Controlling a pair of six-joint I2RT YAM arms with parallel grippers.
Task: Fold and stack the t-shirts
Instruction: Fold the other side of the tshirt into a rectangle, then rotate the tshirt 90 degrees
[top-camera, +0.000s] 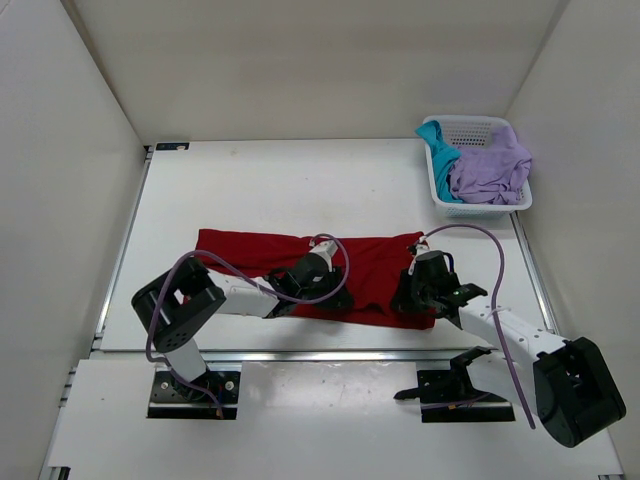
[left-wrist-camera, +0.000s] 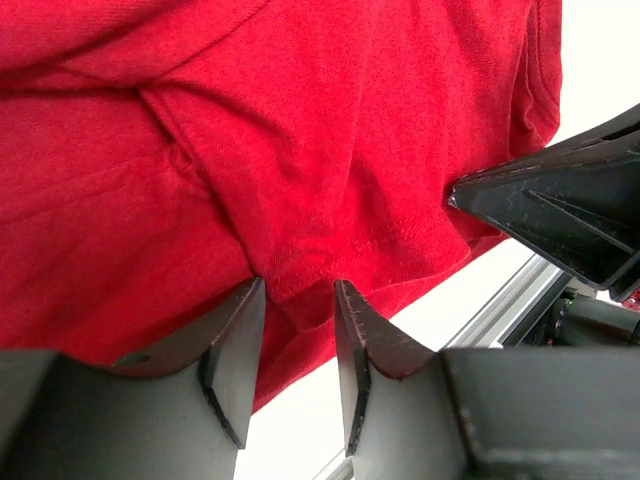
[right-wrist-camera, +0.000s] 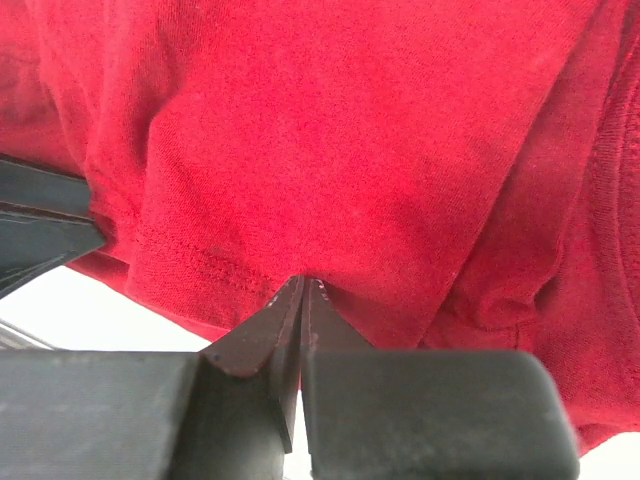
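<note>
The deep red t-shirt (top-camera: 250, 250) lies spread across the table's near half. My left gripper (top-camera: 335, 297) is at its near hem; in the left wrist view the gripper (left-wrist-camera: 298, 290) has its jaws apart with a fold of the red shirt (left-wrist-camera: 330, 150) between the tips. My right gripper (top-camera: 408, 300) is at the near right hem; in the right wrist view the gripper (right-wrist-camera: 303, 285) is shut on the red shirt's (right-wrist-camera: 350, 130) hem. The teal t-shirt (top-camera: 438, 150) and the lavender t-shirt (top-camera: 490, 170) lie crumpled in the basket.
The white mesh basket (top-camera: 480, 206) stands at the table's far right corner. The right gripper's black body (left-wrist-camera: 560, 215) shows close by in the left wrist view. White walls enclose the table. A metal rail (top-camera: 300, 353) runs along the near edge.
</note>
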